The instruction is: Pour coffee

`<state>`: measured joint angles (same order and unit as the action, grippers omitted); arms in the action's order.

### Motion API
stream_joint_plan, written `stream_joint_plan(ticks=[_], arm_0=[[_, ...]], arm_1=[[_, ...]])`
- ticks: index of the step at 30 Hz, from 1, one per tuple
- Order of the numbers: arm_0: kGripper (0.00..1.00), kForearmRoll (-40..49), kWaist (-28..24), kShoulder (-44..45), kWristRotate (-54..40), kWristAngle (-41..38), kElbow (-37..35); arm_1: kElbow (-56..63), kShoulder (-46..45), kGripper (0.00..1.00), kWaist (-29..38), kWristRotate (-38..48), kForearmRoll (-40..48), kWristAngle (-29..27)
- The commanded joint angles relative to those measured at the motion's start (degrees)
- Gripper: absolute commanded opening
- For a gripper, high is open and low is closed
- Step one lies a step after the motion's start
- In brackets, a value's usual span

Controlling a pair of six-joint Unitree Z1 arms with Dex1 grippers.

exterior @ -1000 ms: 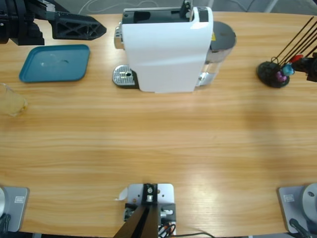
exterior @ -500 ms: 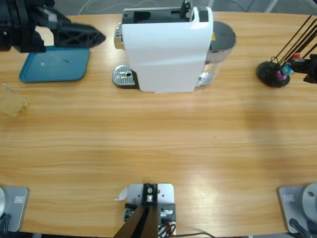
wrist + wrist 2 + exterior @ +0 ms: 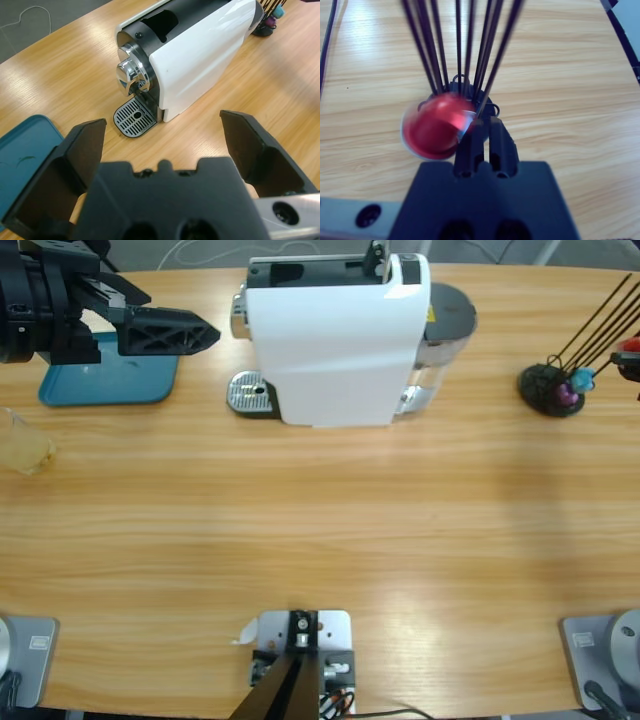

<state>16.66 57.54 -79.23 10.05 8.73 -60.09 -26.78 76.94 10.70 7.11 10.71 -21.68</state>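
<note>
The glass [image 3: 25, 448] sits at the high view's left edge, below my left gripper [image 3: 205, 332], the nearer one. Left wrist view: jaws spread wide, facing the coffee machine [image 3: 195, 50]. Right wrist view: right gripper [image 3: 481, 135] pinches a red capsule [image 3: 432, 131].

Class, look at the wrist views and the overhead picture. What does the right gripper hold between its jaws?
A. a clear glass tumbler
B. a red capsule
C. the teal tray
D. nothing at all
B: in the right wrist view the right gripper has its jaws closed on the edge of a red capsule, just in front of the black wire capsule rack.
</note>
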Motion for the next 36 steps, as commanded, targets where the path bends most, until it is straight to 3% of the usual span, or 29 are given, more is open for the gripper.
stream_joint_plan(ticks=[1,4,5,6,7,8,10,13,17,20,24,26,31,36], arm_0=[[1.000,-0.78,0.65,-0.52,0.76,-0.65,2.36],[1.000,-0.83,0.77,-0.66,0.76,-0.65,2.28],[1.000,-0.83,0.79,-0.66,0.76,-0.65,2.35],[1.000,-0.83,0.79,-0.66,0.76,-0.58,2.38],[1.000,-0.83,0.79,-0.71,0.76,-0.63,2.43],[1.000,-0.83,0.82,-0.85,0.76,-0.61,2.43],[1.000,-0.99,0.86,-1.22,0.76,-0.65,2.43],[1.000,-1.50,1.18,-1.54,0.76,-0.65,2.29],[1.000,-1.50,1.18,-1.10,0.76,-0.59,2.33],[1.000,-1.45,1.23,-0.92,0.76,-0.63,2.35],[1.000,-1.49,1.51,-0.92,0.81,-0.58,2.24],[1.000,-1.52,1.69,-1.01,1.22,-0.58,2.17],[1.000,-1.45,2.30,-0.84,1.38,-0.56,2.12],[1.000,-1.36,2.39,0.08,1.38,-0.47,2.52]], arm_1=[[-2.79,-2.32,0.000,0.41,0.04,-3.23,-0.89],[-2.81,-2.64,0.000,0.46,-0.06,-4.37,-0.70],[-3.28,-3.15,0.110,0.46,0.08,-6.00,0.06],[-3.97,-3.62,0.481,0.97,0.52,-8.48,1.57],[-4.25,-4.27,0.775,2.38,1.29,-10.63,2.38],[-4.25,-5.13,0.889,4.01,2.68,-12.77,2.34],[-4.16,-6.28,0.973,5.35,5.70,-14.55,2.17],[-4.16,-6.22,0.991,7.12,6.69,-14.84,3.87],[-4.23,-3.71,0.987,10.36,4.12,-13.47,13.72],[-5.46,0.32,0.987,14.45,2.12,-13.30,15.51],[-11.37,-0.07,0.988,17.60,17.52,-22.70,15.39],[-16.19,0.40,0.991,22.48,24.67,-27.82,15.63],[-17.79,4.32,0.982,29.08,29.15,-29.79,18.73],[-17.66,1.88,0.987,31.45,29.70,-32.35,21.05]])
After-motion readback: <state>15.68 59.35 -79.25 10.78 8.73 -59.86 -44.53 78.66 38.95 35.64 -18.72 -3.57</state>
